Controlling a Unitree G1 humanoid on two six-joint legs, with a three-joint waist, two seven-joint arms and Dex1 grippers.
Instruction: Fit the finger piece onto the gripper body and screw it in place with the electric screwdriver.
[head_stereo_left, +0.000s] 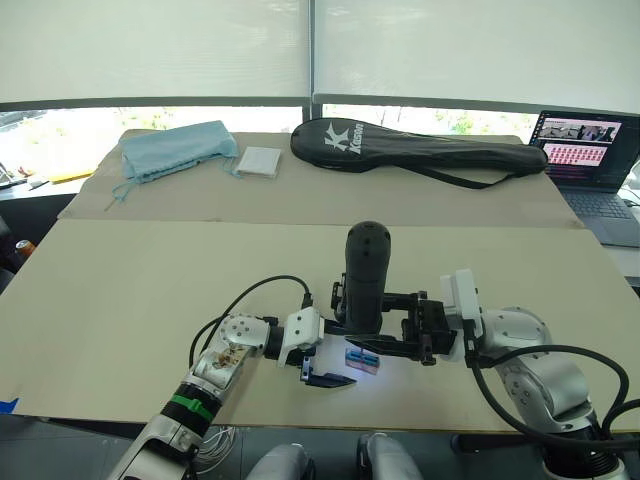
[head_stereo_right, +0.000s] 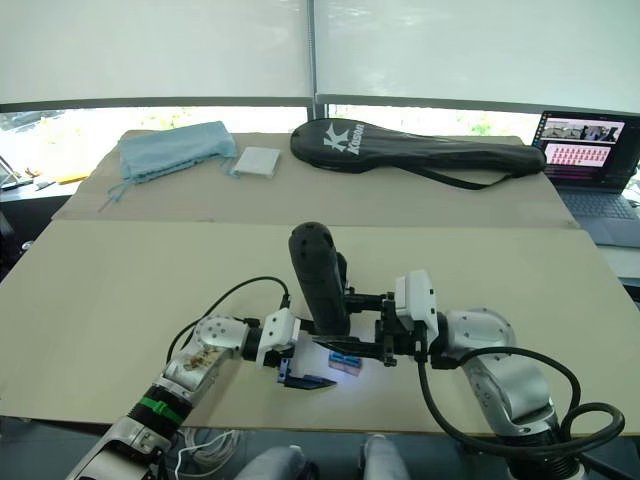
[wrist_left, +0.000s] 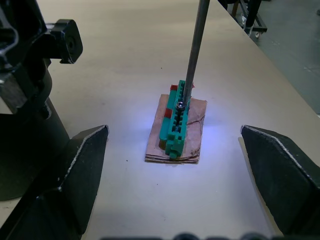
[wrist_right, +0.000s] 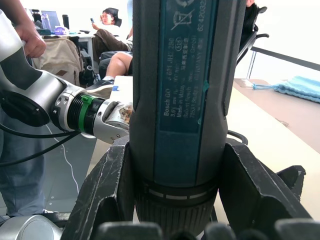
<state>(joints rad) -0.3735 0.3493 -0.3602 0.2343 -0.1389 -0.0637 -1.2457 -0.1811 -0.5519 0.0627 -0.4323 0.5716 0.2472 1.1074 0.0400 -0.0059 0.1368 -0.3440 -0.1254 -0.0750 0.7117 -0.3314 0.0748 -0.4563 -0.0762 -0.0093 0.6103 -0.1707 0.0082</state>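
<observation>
- Near edge of worktop (head_stereo_left: 150, 290), about mid-width: both arms meet here.
- L pincer (wrist_left: 172, 131) released, jaws wide apart and grasping nothing. One finger (wrist_left: 82, 165) sits each side of a small green block (wrist_left: 175, 120), not touching it.
- Green block: ribbed, w/ red bits at one end, lying on a scrap of brown card (wrist_left: 196, 112) flat on the worktop. Pale blue-white glow on the surface around it.
- R pincer (head_stereo_left: 372, 322) clenched on the electric screwdriver (head_stereo_left: 365, 275), reaching in from the right. Its fingers (wrist_right: 107, 200) clamp the lower body just above the collar.
- Screwdriver stands roughly upright, rounded end up, close to the near edge and directly over the block. Label w/ printed text faces the R wrist cam.
- Thin metal bit (wrist_left: 196, 45) runs down to the block, tip meeting a small screw head on the block's top face, toward the red end.
- Black cable loops from L wrist across the worktop.
- Far half of worktop, beyond a seam: crumpled blue cloth (head_stereo_left: 178, 150) toward far-left corner, white square pad (head_stereo_left: 260, 162) just beside it.
- Long black racket bag (head_stereo_left: 400, 148) w/ white lettering along the far edge, centre to right.
- Open laptop (head_stereo_left: 590, 160) at far-right corner, screen lit.
- R wrist view, off the worktop: a seated person (wrist_right: 107, 35) in the background, and a standing person's hand (wrist_right: 30, 42) nearer.
</observation>
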